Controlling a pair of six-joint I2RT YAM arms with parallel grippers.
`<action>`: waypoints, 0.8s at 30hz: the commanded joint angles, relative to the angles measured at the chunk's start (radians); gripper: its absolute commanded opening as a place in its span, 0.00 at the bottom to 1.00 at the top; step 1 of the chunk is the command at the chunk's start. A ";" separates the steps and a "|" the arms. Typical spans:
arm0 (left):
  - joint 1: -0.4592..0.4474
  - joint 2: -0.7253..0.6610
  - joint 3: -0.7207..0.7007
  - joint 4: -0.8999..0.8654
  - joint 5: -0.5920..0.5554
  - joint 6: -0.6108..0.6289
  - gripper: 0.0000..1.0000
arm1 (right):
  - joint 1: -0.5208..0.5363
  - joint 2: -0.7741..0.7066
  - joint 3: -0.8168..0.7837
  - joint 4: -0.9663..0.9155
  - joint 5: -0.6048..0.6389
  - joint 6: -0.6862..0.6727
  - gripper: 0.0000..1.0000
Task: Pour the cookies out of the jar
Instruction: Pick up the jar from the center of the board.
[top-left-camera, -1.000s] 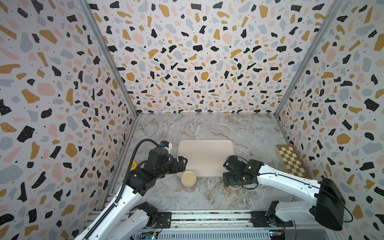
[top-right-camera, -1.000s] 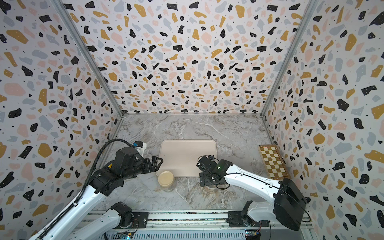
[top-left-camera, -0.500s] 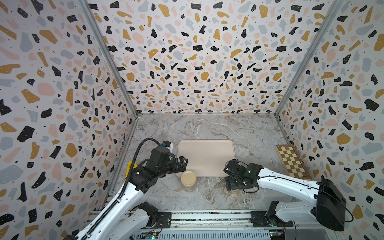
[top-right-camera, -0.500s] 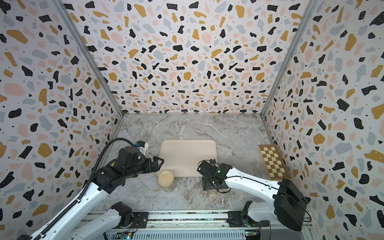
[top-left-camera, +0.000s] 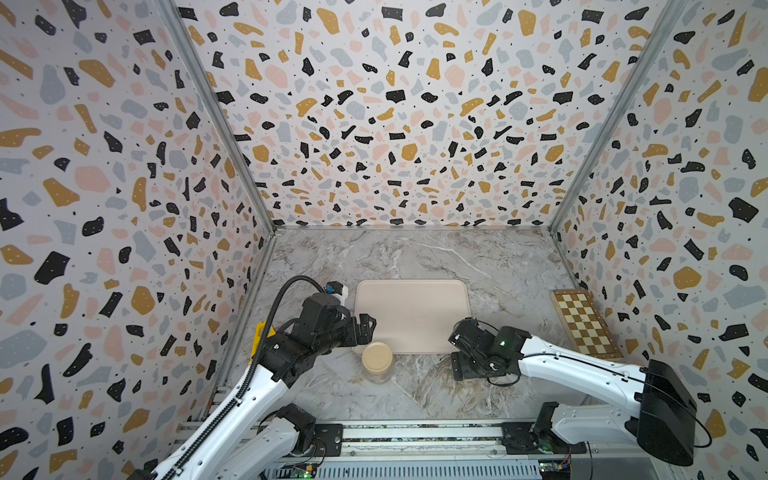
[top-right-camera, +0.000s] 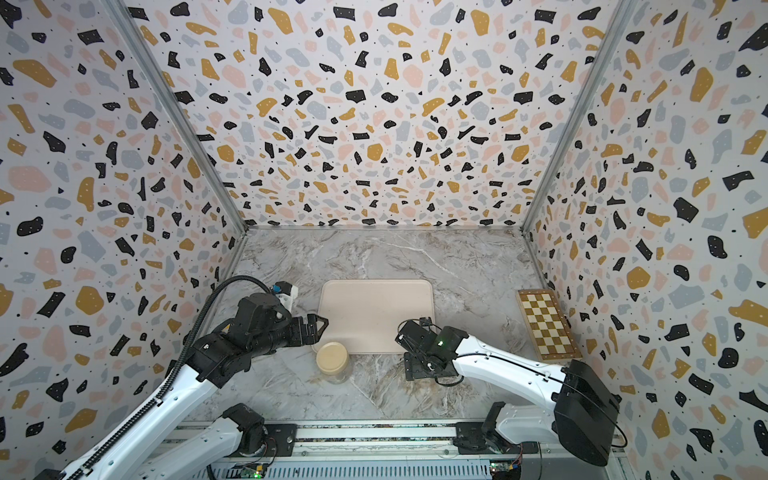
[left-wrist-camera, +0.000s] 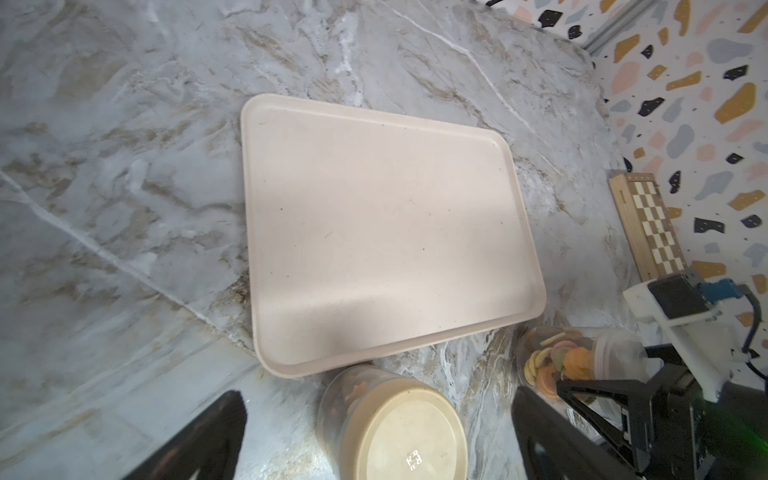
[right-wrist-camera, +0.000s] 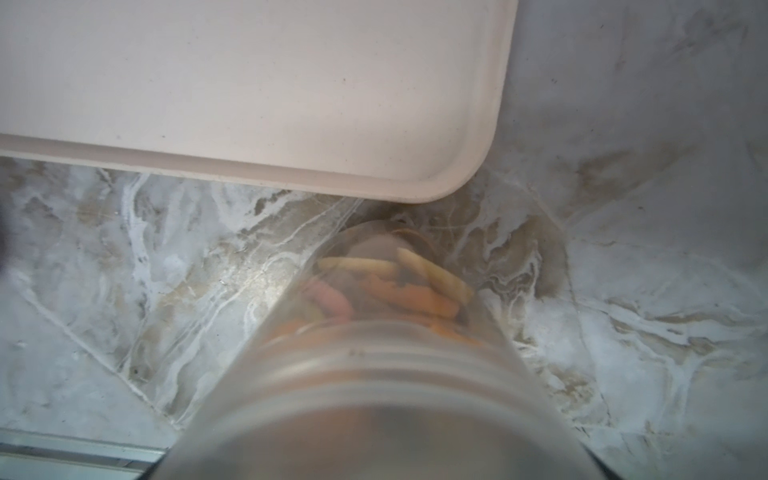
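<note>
Backing slightly off the tray (top-left-camera: 411, 316), clamping the seemingly light, slick jar (right-wrist-camera: 374, 332) by its threaded neck in the right gripper (top-left-camera: 462, 365), minding brittle cookies (right-wrist-camera: 399, 286) inside, holding the left gripper (top-left-camera: 368, 326) splayed wide.

I have clear passage over the tray (top-left-camera: 411, 316) and the table (top-left-camera: 415, 257) behind it. A lidded jar (top-left-camera: 377, 358) stands by the tray's near left corner, an open jar (left-wrist-camera: 615, 353) by its near right; a chessboard (top-left-camera: 584, 324) lines the right wall (top-left-camera: 665, 208).

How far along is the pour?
Done: one jar looks lidless. In hand: right tool sits around it, grip unclear; left tool open beside the lidded jar. Left: cookies are inside the jar; tray holds none.
</note>
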 joint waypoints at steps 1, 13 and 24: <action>-0.005 -0.091 -0.070 0.130 0.090 0.057 0.99 | -0.007 -0.048 0.069 -0.009 -0.020 -0.027 0.71; -0.005 -0.126 -0.125 0.432 0.417 0.007 0.99 | -0.090 -0.071 0.298 0.033 -0.183 -0.154 0.70; -0.043 -0.032 -0.106 0.564 0.581 0.211 0.92 | -0.206 -0.007 0.508 0.072 -0.446 -0.285 0.70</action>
